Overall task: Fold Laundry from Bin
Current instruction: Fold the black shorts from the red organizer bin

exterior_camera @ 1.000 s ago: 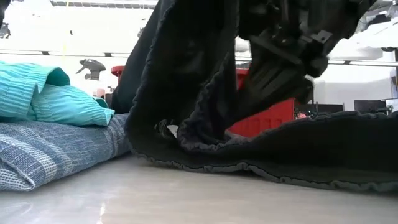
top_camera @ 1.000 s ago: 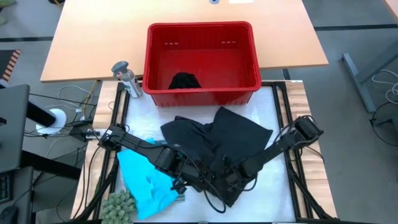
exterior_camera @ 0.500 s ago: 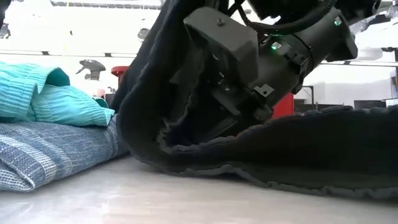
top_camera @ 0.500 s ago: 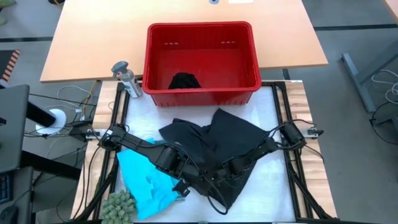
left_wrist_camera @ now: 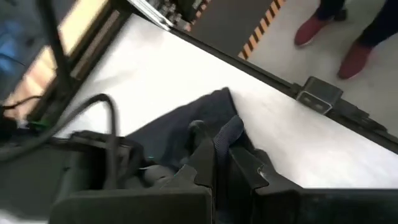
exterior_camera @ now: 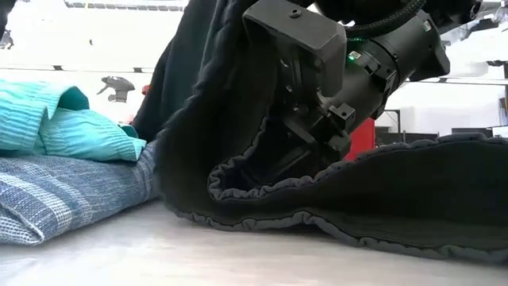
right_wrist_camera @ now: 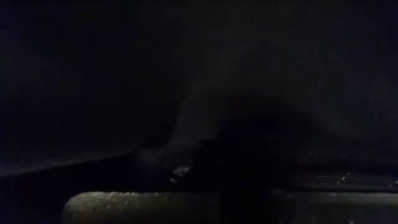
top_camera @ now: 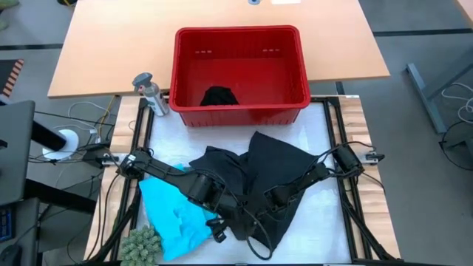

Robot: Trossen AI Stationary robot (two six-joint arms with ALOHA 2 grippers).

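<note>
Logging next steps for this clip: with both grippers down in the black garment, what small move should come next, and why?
Probably draw the left gripper and the right gripper apart to spread the black garment, because it lies bunched on the table with a hem curled over, too rumpled to fold.

The black garment (top_camera: 277, 166) is soft matt cloth with a gathered, ribbed hem that shows in the low view. The turquoise garment (top_camera: 171, 214) is a finely ribbed cloth, and the blue-grey striped garment (exterior_camera: 55, 195) under it is a coarser weave. The bin (top_camera: 240, 111) is smooth red plastic with a slight sheen. The work mat (top_camera: 325, 214) is smooth and white; the far tabletop (top_camera: 111, 44) looks like matt wood.
</note>
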